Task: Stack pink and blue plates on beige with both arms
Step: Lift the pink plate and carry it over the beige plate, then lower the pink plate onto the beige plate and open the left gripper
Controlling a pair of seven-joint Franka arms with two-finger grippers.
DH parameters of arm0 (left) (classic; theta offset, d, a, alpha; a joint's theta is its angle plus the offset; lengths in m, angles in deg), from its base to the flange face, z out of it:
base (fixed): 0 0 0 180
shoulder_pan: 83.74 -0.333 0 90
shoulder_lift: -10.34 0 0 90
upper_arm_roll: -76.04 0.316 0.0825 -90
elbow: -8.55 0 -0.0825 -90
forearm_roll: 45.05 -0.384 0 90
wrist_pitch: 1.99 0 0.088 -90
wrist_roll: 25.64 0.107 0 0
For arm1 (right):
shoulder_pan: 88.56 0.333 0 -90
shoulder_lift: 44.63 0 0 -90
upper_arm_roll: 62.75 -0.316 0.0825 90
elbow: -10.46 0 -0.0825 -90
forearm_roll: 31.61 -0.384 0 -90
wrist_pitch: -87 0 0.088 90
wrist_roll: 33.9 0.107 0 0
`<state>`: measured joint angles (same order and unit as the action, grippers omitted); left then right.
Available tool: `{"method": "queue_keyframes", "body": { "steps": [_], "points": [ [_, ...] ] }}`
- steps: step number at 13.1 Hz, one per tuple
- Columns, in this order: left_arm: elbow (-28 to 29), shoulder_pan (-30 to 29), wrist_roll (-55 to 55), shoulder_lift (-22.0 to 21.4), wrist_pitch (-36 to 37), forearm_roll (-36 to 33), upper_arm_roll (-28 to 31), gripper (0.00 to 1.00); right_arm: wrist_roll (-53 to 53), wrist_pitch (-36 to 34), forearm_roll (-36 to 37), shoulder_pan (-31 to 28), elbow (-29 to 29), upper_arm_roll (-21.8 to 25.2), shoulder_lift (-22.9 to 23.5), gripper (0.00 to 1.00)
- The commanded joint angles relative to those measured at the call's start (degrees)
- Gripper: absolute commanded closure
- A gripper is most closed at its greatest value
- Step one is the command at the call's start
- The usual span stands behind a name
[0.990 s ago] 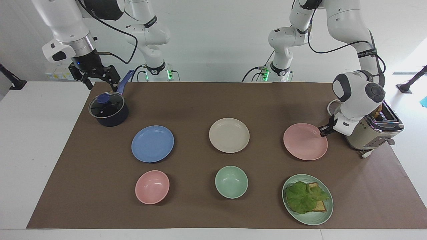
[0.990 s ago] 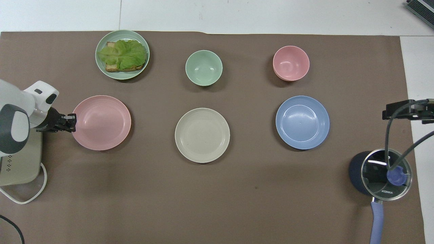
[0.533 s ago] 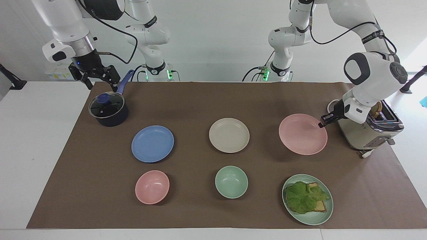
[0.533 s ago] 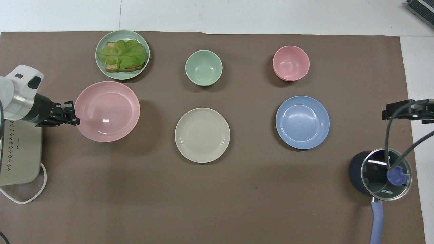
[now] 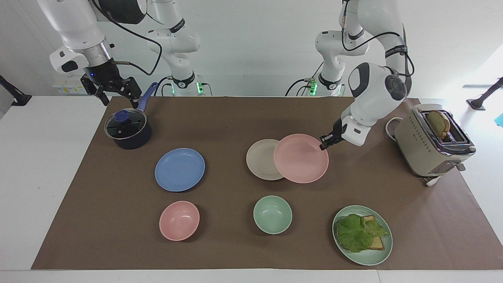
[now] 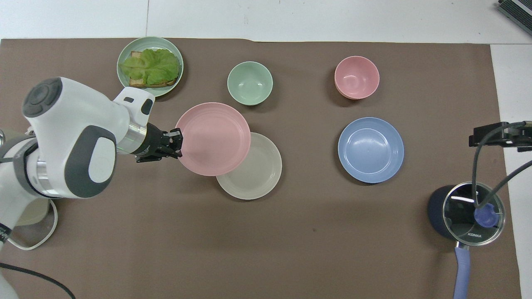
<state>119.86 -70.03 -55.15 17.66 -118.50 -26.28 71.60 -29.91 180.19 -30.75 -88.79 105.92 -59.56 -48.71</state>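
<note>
Brown matting covers the table [image 5: 235,118]; mid-table, left claw [image 5: 324,146] clamps the pink plate [image 5: 301,158], raised, overlapping the beige plate [image 5: 261,159]. Blue plate [image 5: 180,169] remains unstacked; right claw [image 5: 114,89] waits, spread, at the right arm's end.

I'm holding the left tool [image 5: 324,144] clamped shut, arm bent low; the right tool [image 5: 114,90] is hanging open.
</note>
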Motion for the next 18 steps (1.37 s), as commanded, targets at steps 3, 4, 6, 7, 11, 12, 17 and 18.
{"method": "queue_keyframes", "body": {
  "steps": [3,4,6,7,11,12,17,18],
  "points": [
    [9.01,5.70,-1.07,-0.99,-10.04,1.09,1.10,1.00,-0.03,0.07,-0.95,-0.56,1.39,-0.21,-1.28,0.00],
    [9.19,6.93,-1.07,-0.81,-11.18,1.09,1.10,1.00,-0.03,0.07,-0.95,-0.56,1.39,-0.21,-1.28,0.00],
    [9.54,7.12,-1.07,-0.90,-11.55,1.27,1.10,1.00,-0.03,0.07,-0.95,-0.56,1.39,-0.21,-1.28,0.00],
    [9.45,7.38,-1.07,-0.81,-11.63,1.27,1.10,1.00,-0.03,0.07,-0.95,-0.56,1.39,-0.21,-1.37,0.00],
    [9.36,10.62,-1.07,1.11,-14.95,1.27,1.10,1.00,-0.12,0.07,-0.95,-0.73,1.39,-0.21,-1.28,0.00],
    [9.45,11.51,-1.07,1.73,-16.98,1.27,1.18,1.00,-0.12,0.07,-0.95,-0.73,1.39,-0.21,-1.28,0.00],
    [9.45,10.55,-0.72,1.82,-17.08,1.27,1.27,1.00,-0.12,0.07,-0.95,-0.73,1.39,-0.21,-1.37,0.00],
    [9.45,10.37,-0.72,1.82,-17.08,1.27,1.27,1.00,-0.12,0.07,-0.95,-0.73,1.39,-0.21,-1.28,0.00]
  ]
}}
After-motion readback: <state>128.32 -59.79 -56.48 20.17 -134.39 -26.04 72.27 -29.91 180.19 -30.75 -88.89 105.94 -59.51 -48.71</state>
